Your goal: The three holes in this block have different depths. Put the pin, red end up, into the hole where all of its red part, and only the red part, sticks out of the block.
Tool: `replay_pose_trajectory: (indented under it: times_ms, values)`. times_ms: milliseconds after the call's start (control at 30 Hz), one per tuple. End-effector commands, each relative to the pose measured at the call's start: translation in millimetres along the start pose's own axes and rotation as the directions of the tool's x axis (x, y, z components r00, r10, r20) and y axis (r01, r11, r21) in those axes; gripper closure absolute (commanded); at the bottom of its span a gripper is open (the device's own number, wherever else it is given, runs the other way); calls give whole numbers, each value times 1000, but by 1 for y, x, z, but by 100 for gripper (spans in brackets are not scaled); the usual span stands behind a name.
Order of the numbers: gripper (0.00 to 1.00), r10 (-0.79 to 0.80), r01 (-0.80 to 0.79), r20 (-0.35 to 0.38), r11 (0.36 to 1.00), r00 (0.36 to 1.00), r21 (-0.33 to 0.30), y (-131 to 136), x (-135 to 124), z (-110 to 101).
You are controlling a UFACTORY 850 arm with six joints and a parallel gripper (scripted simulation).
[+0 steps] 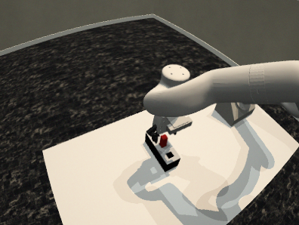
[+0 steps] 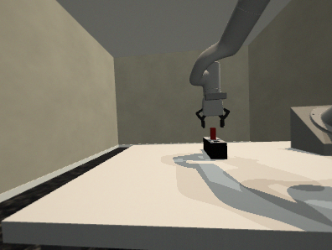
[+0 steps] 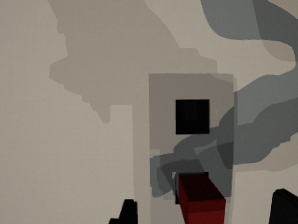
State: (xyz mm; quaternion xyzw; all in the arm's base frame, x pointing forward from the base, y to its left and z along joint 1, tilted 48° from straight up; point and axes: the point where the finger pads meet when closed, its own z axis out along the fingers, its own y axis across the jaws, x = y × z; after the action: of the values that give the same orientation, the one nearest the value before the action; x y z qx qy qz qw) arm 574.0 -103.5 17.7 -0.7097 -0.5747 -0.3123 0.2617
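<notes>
The wrist view's lower edge cuts off the block and the pin's red part

There was one robot arm with one gripper, and it had two black fingers. There was one table. On it was one block. There was one red pin, and one hole with no pin in it showed.
</notes>
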Motion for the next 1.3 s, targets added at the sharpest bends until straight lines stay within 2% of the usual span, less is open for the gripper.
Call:
replay_pose_trajectory:
  times_ms: [0, 333, 367, 900, 933, 1267]
  values:
    - [0, 0, 0, 0, 1000, 1000, 0, 0, 0, -1]
    - [0, 0, 0, 0, 1000, 1000, 0, 0, 0, -1]
    - [0, 0, 0, 0, 1000, 1000, 0, 0, 0, -13]
    - [0, 0, 0, 0, 1000, 1000, 0, 0, 0, -13]
    - [0, 0, 0, 0, 1000, 1000, 0, 0, 0, -27]
    - [0, 0, 0, 0, 1000, 1000, 0, 0, 0, -27]
